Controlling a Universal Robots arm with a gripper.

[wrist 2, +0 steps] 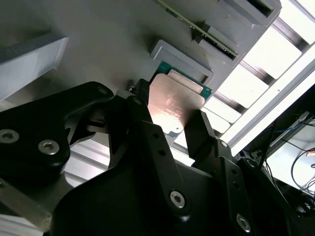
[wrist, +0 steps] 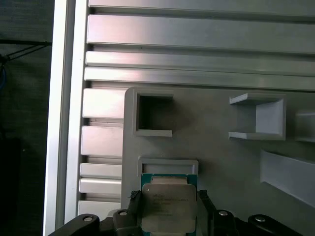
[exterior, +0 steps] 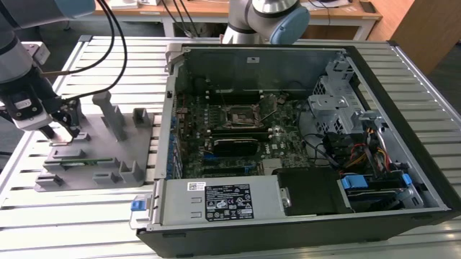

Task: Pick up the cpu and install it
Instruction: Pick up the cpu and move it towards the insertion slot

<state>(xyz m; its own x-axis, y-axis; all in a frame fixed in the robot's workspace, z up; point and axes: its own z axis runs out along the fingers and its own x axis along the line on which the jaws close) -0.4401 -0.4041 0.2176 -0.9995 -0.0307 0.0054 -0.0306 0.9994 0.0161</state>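
**Exterior view: gripper (exterior: 63, 131) at the parts tray (exterior: 108, 148), clenched on the cpu (wrist 2: 174, 101)**

The tray lies at the exterior view's left, right beside the open computer case (exterior: 259, 67). In the second wrist view the fingers (wrist 2: 199, 132) appear pressed to two opposite edges of the cpu at its pocket; whether it has left the seat I cannot tell. Judged stage: pick-up. Lifting would call for a level, straight pull clear of the pocket's rim. Slatted aluminium table (exterior: 86, 216) beneath; wooden desk (exterior: 216, 9) at the far side.

A slatted metal table (exterior: 72, 216) sits under even light. Beyond its far edge stands a wooden desk (exterior: 209, 9). Past its corner on the exterior view's right are a wooden panel (exterior: 425, 27) and dark floor (exterior: 452, 81).
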